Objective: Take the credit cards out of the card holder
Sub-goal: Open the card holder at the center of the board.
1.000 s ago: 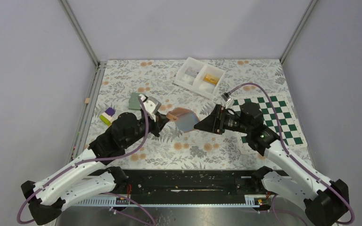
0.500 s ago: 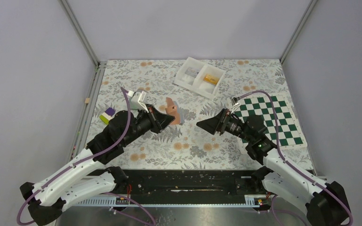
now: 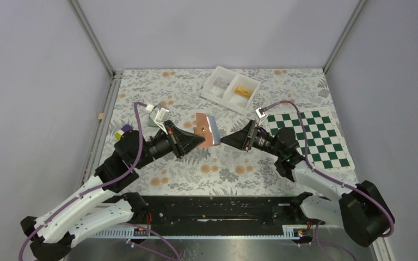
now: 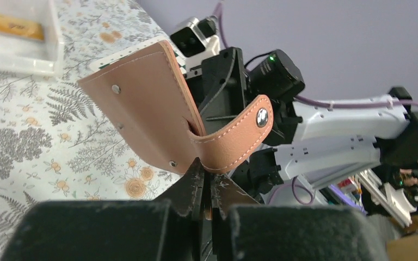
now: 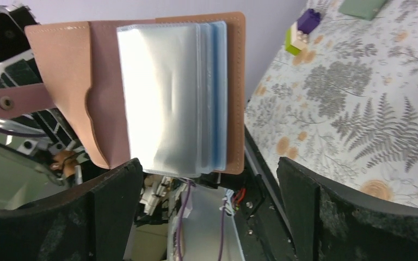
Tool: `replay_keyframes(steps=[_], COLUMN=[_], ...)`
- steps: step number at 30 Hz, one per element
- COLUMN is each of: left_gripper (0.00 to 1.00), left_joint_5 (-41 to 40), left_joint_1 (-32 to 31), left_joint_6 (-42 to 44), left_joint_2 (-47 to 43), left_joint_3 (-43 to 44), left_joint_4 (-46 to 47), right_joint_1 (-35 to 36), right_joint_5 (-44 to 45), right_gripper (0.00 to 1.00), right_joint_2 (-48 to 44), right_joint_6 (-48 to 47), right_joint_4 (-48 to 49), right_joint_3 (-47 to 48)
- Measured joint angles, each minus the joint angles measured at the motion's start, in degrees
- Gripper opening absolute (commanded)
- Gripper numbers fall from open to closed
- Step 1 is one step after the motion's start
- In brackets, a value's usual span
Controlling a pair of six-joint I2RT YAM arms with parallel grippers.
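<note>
- No brand or writing can be read on anything. The round snap on the tab of the card holder (image 4: pixel 141 109) carries a small mark, too small to make out.
- The left gripper (image 3: pixel 200 140) reaches from the lower left toward the centre of the top view. Its jaws are closed tight on the lower edge of the card holder's cover, seen at the bottom centre of the left wrist view (image 4: pixel 206 187).
- The card holder (image 3: pixel 207 129) is in the air above the table (image 3: pixel 196 174), at the centre of the top view, standing upright and open between the two arms.
- In the left wrist view the tan-brown outer cover faces the camera, and the tab curls to the right.
- In the right wrist view the card holder (image 5: pixel 168 92) shows its inner side: clear pockets over light-blue panels, filling the upper left. I cannot tell if a card sits in them.
- The right gripper (image 3: pixel 224 141) points at the holder from the right. Its jaws are wide open (image 5: pixel 207 174), one finger at the lower left and one at the lower right of its own view. They are just beside the holder and grip nothing.
- A grey-green card (image 5: pixel 362 6) lies flat on the table at the upper right of the right wrist view, near a small purple and lime object (image 5: pixel 299 30).
- A white tray (image 3: pixel 231 88) is at the top centre and a chessboard mat (image 3: pixel 315 136) at the right.
</note>
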Motion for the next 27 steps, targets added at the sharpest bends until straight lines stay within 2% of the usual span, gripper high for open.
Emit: replay_keyframes(steps=[8,16,20,23,27], left_gripper=[0.00,0.00,0.00,0.00,0.00], left_joint_5=[11.37,16.65,17.07,16.81,15.56], left_joint_1=[2.19,2.19,2.19,2.21,3.13], left_joint_6=[3.65,3.02,3.30,4.33,5.75], left_joint_2=[0.61,1.99,1.97,1.73,0.61], left_joint_3=[-0.92,-1.14,-1.14,-1.14,-1.14], left_joint_4=[6.86,11.74,11.85,10.54,8.24], right_joint_1=[0.00,0.00,0.00,0.00,0.00], right_joint_5=[-3.74,-4.39,-4.37,-4.39,-4.48], right_gripper=[0.99,0.99,0.90,0.79,0.68], right_joint_2=[3.19,3.23,3.23,3.23,3.19], right_joint_6=[6.54,9.66,12.33,14.25,15.76], right_joint_4=[9.97,13.70,17.90,21.27,23.28], right_joint_3=[0.22,0.28,0.28,0.28,0.31])
